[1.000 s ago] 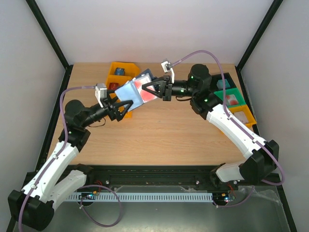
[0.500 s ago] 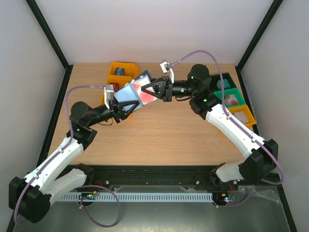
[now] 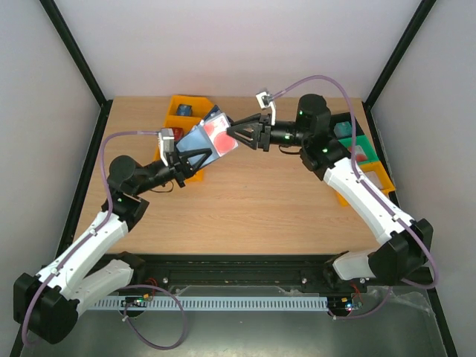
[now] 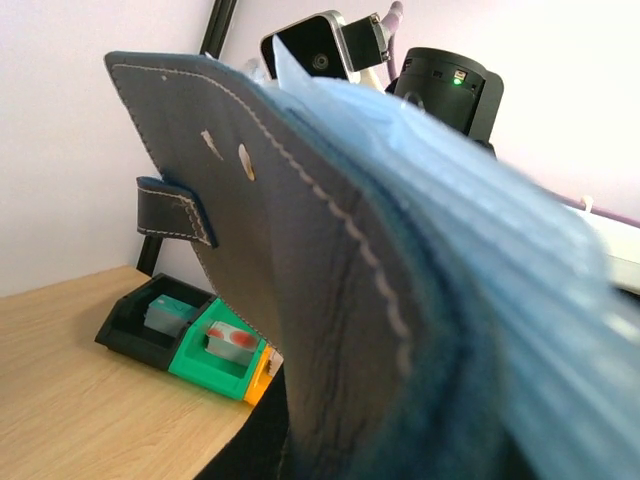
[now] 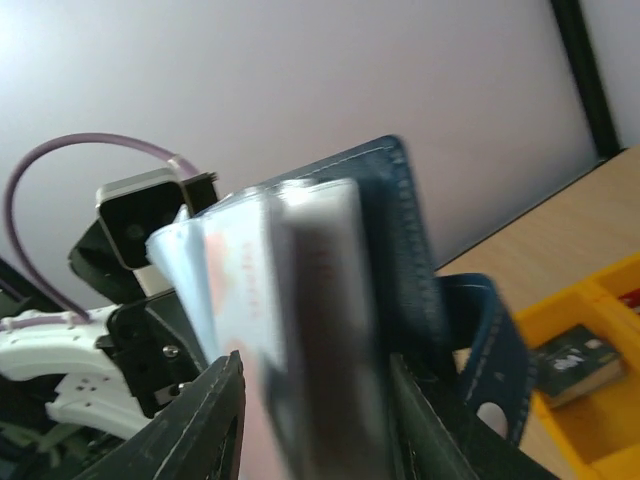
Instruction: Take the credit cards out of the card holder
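Observation:
The card holder (image 3: 202, 141) hangs open in the air over the back left of the table, navy outside and pale blue inside. A red credit card (image 3: 218, 128) shows in its clear sleeves. My left gripper (image 3: 195, 155) is shut on the holder's lower near edge. In the left wrist view the card holder (image 4: 300, 250) fills the frame and hides my fingers; its tab (image 4: 175, 210) sticks out left. My right gripper (image 3: 236, 134) stands open at the holder's far edge. In the right wrist view the card holder (image 5: 405, 230) and its sleeves lie between my spread gripper (image 5: 315, 370).
A yellow bin (image 3: 186, 108) with small items sits behind the holder at the back left. Black, green (image 3: 358, 149) and orange bins line the table's right edge. The same green bin (image 4: 215, 350) shows past the holder in the left wrist view.
My left gripper moved in and shut on the card holder. My right gripper, shut on the holder before, has opened and drawn back a little to the right.

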Robot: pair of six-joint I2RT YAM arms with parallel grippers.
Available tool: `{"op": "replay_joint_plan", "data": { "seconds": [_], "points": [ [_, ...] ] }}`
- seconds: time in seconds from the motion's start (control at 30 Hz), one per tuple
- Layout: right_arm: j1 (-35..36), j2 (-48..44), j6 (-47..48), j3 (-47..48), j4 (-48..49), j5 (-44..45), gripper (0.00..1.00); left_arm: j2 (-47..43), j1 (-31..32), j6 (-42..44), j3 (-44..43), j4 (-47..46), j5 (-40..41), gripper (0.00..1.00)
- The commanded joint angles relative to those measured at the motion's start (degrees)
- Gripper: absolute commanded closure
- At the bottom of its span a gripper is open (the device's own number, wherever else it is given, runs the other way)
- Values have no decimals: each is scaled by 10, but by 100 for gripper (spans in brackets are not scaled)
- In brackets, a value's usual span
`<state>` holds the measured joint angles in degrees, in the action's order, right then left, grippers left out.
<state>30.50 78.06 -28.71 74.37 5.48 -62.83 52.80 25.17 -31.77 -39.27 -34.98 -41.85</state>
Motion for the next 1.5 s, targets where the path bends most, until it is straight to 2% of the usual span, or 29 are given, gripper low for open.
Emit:
{"op": "replay_joint_plan", "data": {
  "seconds": [0.0, 0.2, 0.37, 0.57, 0.87, 1.17, 1.33, 1.47],
  "points": [
    [-10, -31, 70, 38, -90, 33, 59, -15, 0, 25, -6, -6, 7, 98],
    [-12, -38, 80, 37, -107, 33, 58, -30, 0, 83, -7, 39, 8, 98],
    [-12, -45, 54, 38, -81, -9, 58, -33, 0, 85, -6, 40, 13, 98],
    [-12, -56, 35, 37, -76, -36, 64, -26, 0, 83, -7, 38, 19, 98],
    [-4, -65, 17, 30, -50, -6, 66, -32, 1, 88, -5, 42, 20, 98],
    [10, -30, 26, 37, -49, 24, 65, -35, 1, 87, -2, 41, 22, 98],
    [32, -24, 21, 31, -51, -8, 75, -34, 1, 81, -1, 49, 29, 98],
    [54, -21, -24, 12, 1, -41, 80, -33, 0, 75, 0, 46, 49, 98]
  ]
}}
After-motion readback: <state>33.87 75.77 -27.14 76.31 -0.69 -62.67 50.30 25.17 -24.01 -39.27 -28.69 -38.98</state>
